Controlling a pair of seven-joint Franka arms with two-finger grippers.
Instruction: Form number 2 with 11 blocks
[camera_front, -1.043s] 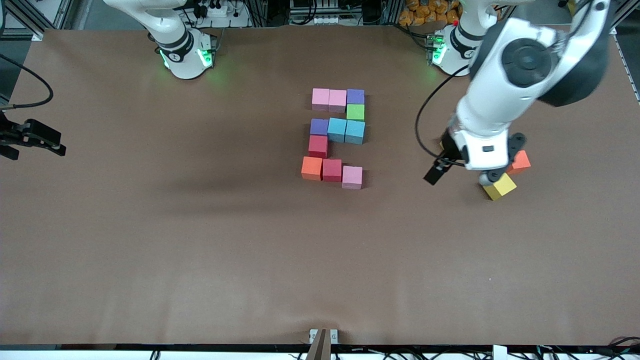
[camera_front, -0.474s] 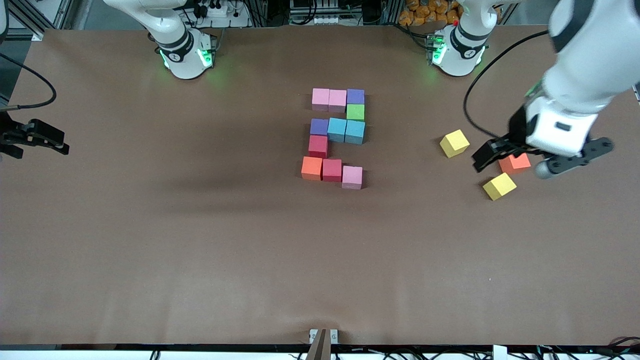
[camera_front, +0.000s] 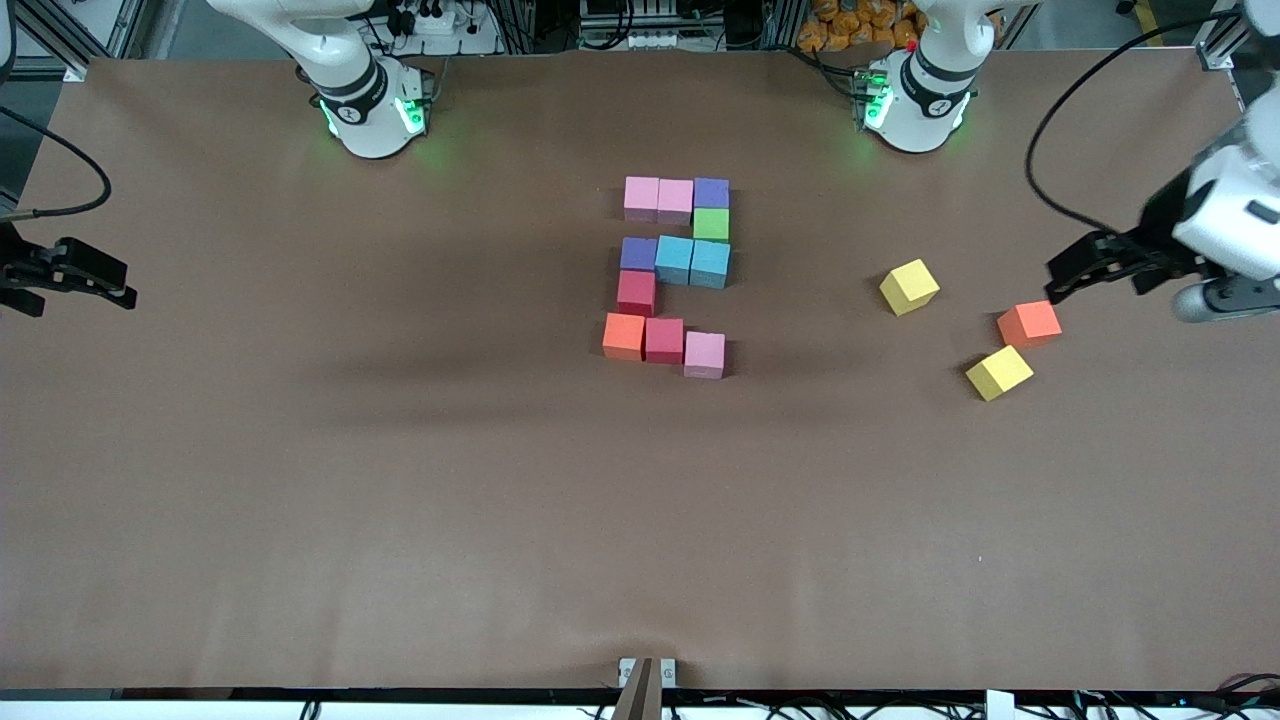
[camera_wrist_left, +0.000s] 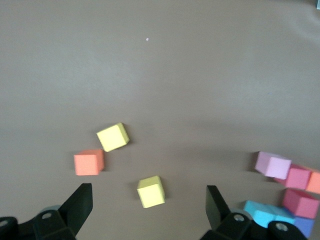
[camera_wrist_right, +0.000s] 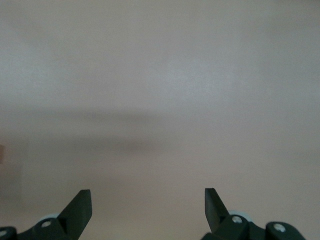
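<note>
With the number 2 (camera_front: 675, 275) looking complete, left gripper (camera_front: 1085, 268) is hanging wide open and empty over table edge, right gripper (camera_front: 85, 272) is waiting open too, since nothing needs holding

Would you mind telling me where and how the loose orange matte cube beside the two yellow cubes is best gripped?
Probably from straight above, fingers on two opposite flat side faces of the loose orange matte cube. It lies turned on the brown table, so rotate the left end effector to match; only one yellow cube sits apart.
</note>
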